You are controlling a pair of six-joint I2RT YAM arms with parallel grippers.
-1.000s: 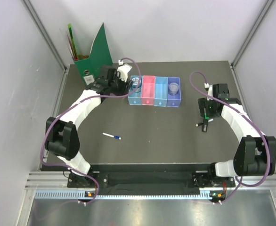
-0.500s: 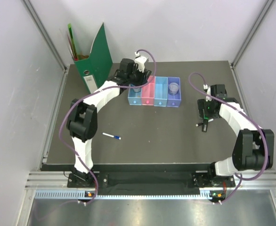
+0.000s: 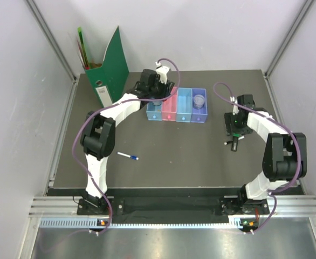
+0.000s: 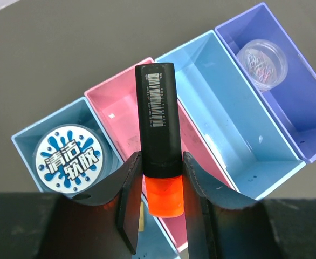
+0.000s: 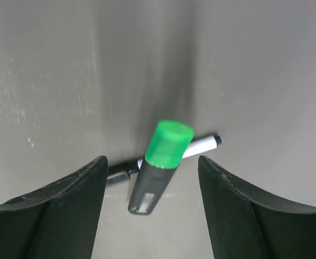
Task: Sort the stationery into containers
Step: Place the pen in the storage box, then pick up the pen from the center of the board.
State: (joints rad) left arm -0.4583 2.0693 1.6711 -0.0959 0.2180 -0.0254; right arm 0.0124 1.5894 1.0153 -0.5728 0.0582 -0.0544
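Bench (image 3: 174, 156): four trays in a row at the far side, a blue-capped pen (image 3: 128, 156) lying loose nearer me.
Trays: blue tray (image 4: 26, 148) has a bluish disc (image 4: 69, 162), purple tray (image 4: 303, 108) a clear disc (image 4: 263, 59).
Left pincer (image 4: 160, 162): clamped on the orange-and-black highlighter (image 4: 157, 108), over the pink tray (image 4: 120, 105) I think, so it's drop-off time.
Right pincer (image 5: 150, 162): wide, straddling the green-capped marker (image 5: 155, 172) on the bench, not touching it.
Next: probably let go on the left, pinch squarely on the right.

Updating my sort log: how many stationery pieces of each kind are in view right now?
Chunky markers: 2 (orange-and-black highlighter, black green-capped marker)
Thin white pens: 2 (blue-capped pen, black-tipped pen)
Round plastic cases: 2 (blue-labelled case, clear case)
Total: 6
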